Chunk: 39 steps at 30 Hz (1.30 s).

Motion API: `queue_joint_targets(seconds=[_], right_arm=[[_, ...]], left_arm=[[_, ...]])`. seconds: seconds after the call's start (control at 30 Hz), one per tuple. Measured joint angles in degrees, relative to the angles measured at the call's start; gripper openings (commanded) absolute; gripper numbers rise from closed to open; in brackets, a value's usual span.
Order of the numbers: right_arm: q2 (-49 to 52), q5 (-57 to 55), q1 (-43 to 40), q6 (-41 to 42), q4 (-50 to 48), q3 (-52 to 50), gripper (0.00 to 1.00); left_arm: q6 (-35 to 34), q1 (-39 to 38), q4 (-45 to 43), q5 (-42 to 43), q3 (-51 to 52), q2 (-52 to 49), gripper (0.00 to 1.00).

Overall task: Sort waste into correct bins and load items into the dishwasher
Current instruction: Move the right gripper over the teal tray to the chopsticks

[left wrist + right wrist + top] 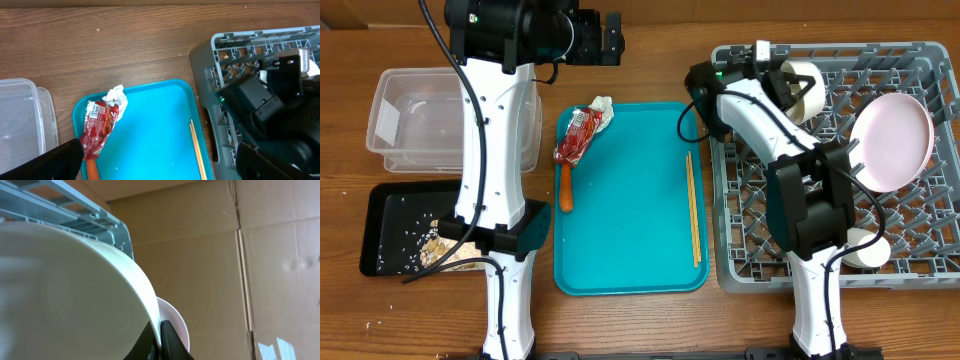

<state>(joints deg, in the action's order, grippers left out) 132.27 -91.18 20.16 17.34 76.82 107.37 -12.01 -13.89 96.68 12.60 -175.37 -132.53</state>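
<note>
My right gripper (794, 90) is shut on the rim of a small white bowl (809, 84) at the back left of the grey dish rack (920, 60). In the right wrist view the bowl (65, 290) fills the left side, with the rim pinched between the jaws (159, 326) and the plate (176, 322) behind. The pale pink plate (892, 140) stands tilted in the rack. A white cup (868, 250) lies near its front. My left gripper (160, 170) hangs open above the teal tray's back edge. The red wrapper (100, 125), napkin (116, 97) and orange stick (91, 167) lie below it.
The teal tray (630, 220) also holds wooden chopsticks (693, 210). A clear tub (420, 115) stands at the back left. In front of it is the black tray (390, 215) with food scraps (435, 245). A cardboard wall (240, 255) rises behind the rack.
</note>
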Motion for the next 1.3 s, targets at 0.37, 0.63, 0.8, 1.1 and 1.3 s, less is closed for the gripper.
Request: queue_joint_targets(seconds=[0.37,0.63,0.8,1.1,1.3], right_arm=[[0.13,1.31,2.38,-0.44,0.22,-0.94,1.0],[0.13,3.87,4.81,-0.44,0.66,4.02,1.0],[0.02,13.55,6.25,-2.01,0.76,11.23,1.0],[-2.8,41.35,6.78,-4.92,7.45,21.97,1.0],[-8.35,66.07,6.01,-5.2,9.33,26.29,1.0]], left_arm=[[0.0,0.0,0.02,0.0,0.0,0.0,1.0],[0.0,0.0,0.0,0.0,0.0,0.0,1.0],[0.0,0.0,0.0,0.0,0.0,0.0,1.0],[0.0,0.0,0.0,0.0,0.0,0.0,1.0],[0.0,0.0,0.0,0.0,0.0,0.0,1.0]])
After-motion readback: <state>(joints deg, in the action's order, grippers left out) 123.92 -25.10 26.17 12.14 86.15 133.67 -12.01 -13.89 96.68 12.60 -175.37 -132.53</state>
